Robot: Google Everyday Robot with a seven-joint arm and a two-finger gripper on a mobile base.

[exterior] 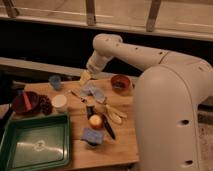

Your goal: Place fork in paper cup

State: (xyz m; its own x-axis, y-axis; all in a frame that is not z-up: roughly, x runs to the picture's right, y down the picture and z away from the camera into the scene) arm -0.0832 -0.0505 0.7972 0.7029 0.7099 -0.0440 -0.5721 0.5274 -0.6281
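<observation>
The pale two-finger gripper point(86, 76) is held high over the far edge of the wooden worktop point(125, 145), its jaws spread and empty. The thin silvery metal fork point(77, 95) is seen lying on the worktop, near the short white paper cup point(59, 102).

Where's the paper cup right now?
In the camera view, the paper cup stands on the left of the table, between the green tray in front and the blue cup behind; the gripper hovers up-right of it.
</observation>
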